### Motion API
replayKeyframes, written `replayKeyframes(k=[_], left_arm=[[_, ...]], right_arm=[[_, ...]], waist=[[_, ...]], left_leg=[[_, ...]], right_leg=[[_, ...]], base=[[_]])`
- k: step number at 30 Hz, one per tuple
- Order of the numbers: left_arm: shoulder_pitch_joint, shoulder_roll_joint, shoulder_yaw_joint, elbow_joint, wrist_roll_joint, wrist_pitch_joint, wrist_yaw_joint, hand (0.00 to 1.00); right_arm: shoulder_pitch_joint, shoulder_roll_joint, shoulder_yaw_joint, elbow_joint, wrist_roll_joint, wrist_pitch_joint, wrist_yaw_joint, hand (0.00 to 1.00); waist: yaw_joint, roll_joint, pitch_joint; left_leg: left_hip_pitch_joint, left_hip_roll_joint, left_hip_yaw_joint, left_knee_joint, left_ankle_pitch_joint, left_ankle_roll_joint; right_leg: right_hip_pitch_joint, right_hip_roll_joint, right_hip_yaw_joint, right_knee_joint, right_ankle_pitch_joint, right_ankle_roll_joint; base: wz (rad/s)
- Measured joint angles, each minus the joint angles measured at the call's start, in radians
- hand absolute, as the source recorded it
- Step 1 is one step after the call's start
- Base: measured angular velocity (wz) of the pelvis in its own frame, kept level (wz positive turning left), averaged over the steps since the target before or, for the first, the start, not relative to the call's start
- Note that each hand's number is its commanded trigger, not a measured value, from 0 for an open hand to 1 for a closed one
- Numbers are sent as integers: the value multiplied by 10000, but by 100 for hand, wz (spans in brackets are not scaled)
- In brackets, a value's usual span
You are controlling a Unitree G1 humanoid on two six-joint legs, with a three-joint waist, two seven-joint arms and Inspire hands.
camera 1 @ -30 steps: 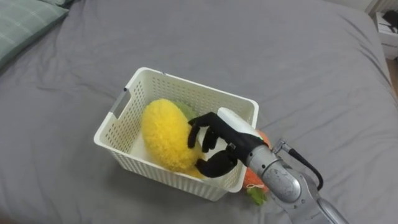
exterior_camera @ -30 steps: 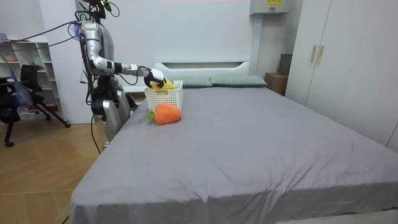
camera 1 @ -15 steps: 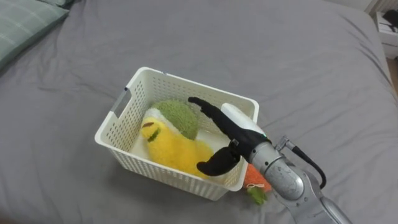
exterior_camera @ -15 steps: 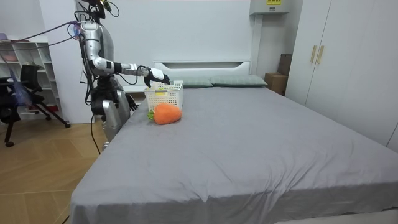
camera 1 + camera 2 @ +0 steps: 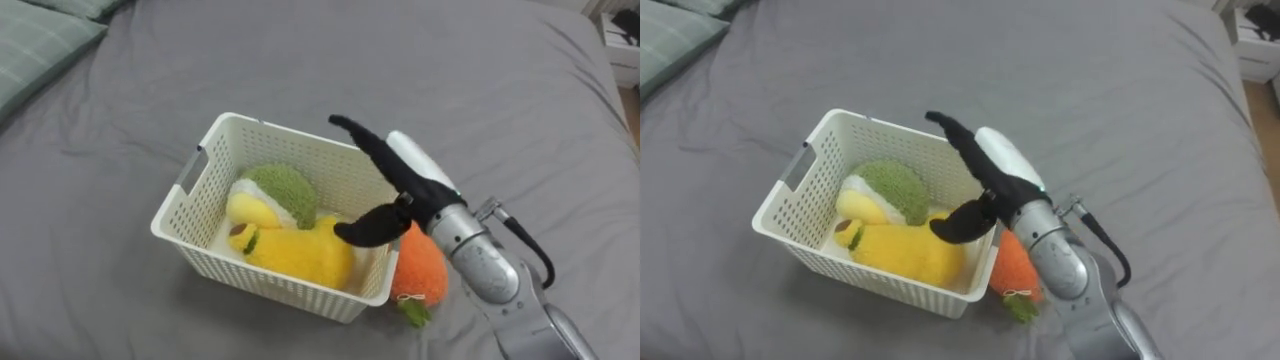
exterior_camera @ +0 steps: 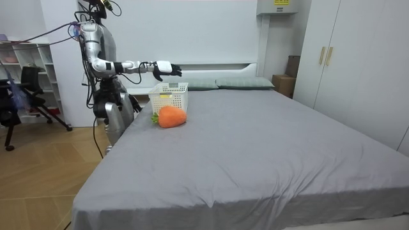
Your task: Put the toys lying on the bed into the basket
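The right hand [image 5: 402,188] has let go and risen, fingers straight and empty. The yellow toy [image 5: 295,252] now lies below it in the basket [image 5: 262,126]. The orange toy [image 5: 420,270], under its wrist, is probably next.

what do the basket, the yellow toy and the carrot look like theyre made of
Basket: seemingly rigid moulded plastic, off-white and matte; its walls are a regular grid of small holes and keep their shape.
Yellow toy: plush, with a fuzzy pile and a soft outline, slumped inside the basket.
Carrot: probably plush too, orange fabric with a rounded, soft outline and green leaves; its texture is less clear.
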Motion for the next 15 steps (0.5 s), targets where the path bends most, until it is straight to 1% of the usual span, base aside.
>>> replayKeyframes(k=[2,3,5,6,7,9,13,15], left_arm=[[14,-17,22,26,1,1,7,0],[33,-21,49,49,50,2,8,0],[97,-44,195,48,142,2,7,0],[134,-47,267,49,318,3,7,0],[161,-49,293,49,323,6,7,0],[218,-72,359,50,307,6,7,0],[297,-81,431,77,302,9,4,0],[317,-112,509,86,302,16,4,0]], right_arm=[[0,0,-291,-95,151,-5,-340,0],[0,-2,-559,-205,161,-13,-481,0],[0,-3,-912,-438,162,-39,-771,0],[0,-2,-1112,-470,162,-180,-988,0],[0,-3,-1294,-468,149,-240,-1161,0],[0,-2,-1531,-466,193,-247,-1333,0],[6,-4,-1681,-415,236,-327,-1806,0],[10,-8,-1734,-395,250,-338,-1839,0]], waist=[[-31,-6,-4],[-172,-15,-11],[-248,-21,-16],[-269,-34,-27],[-306,-43,-38],[-401,-43,-39],[-570,-43,-42],[-634,-41,-42]], left_leg=[[4,1,1,2,-1,1],[-6,1,-8,12,-1,-1],[-11,1,-7,8,0,-2],[9,5,12,-2,-3,-6],[28,11,44,-2,-5,-9],[55,8,60,5,-5,-9],[139,19,136,6,-5,-9],[159,28,144,7,-9,-6]], right_leg=[[-5,1,8,6,1,2],[-13,2,-2,2,1,2],[-22,6,5,-1,1,2],[-19,14,29,-6,1,2],[-12,15,39,-9,1,2],[21,12,42,-10,1,2],[66,11,87,11,2,3],[77,10,95,30,4,5]], base=[[0],[0],[0],[-5],[-5],[-2],[-3],[-3]])
